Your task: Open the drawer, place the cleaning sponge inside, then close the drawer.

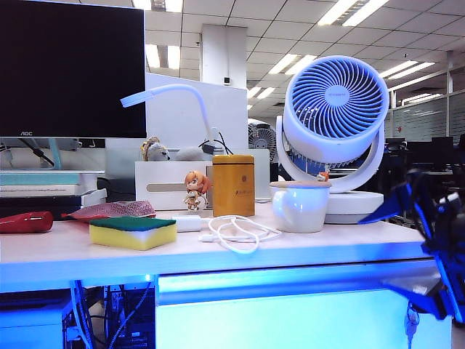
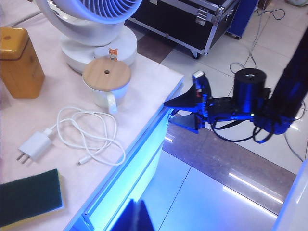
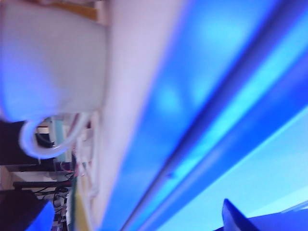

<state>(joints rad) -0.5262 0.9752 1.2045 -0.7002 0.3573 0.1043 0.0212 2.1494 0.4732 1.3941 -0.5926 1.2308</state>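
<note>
Opening step in hand; drawer (image 1: 290, 316) shut, front flush under the desk (image 1: 218, 254) edge, keys (image 1: 411, 323) hanging at its right end. Sponge (image 1: 134, 233) untouched on the desktop at left, green layer up, just in front of a red woven pouch (image 1: 109, 211), with a white cable (image 1: 236, 234) coiled beside it. Right gripper (image 1: 425, 240) off the right end of the desk, at about drawer height, near the front but apart from it as far as can be judged; jaws spread wide, nothing between them. Same gripper seen from the left wrist view (image 2: 185, 111), level with the desk edge and just outside it. Right wrist view blurred: blue drawer front (image 3: 250, 144) filling most of it, white mug (image 3: 53, 62) on the desktop edge behind, a dark fingertip (image 3: 240, 216) at each of the picture's lower corners. Left gripper (image 2: 134, 216) held above the desk's front edge, near the sponge (image 2: 29, 197); only dark tips visible low in its own view, pressed together, holding nothing. Next move, by judgement: right gripper to catch the top lip or end of the handleless front and pull it straight outward. Care needed with the dangling keys and with the shallow purchase on a flat front; slip likely if the fingers seat poorly. Sponge pick-up to follow only once the drawer stands open.
</note>
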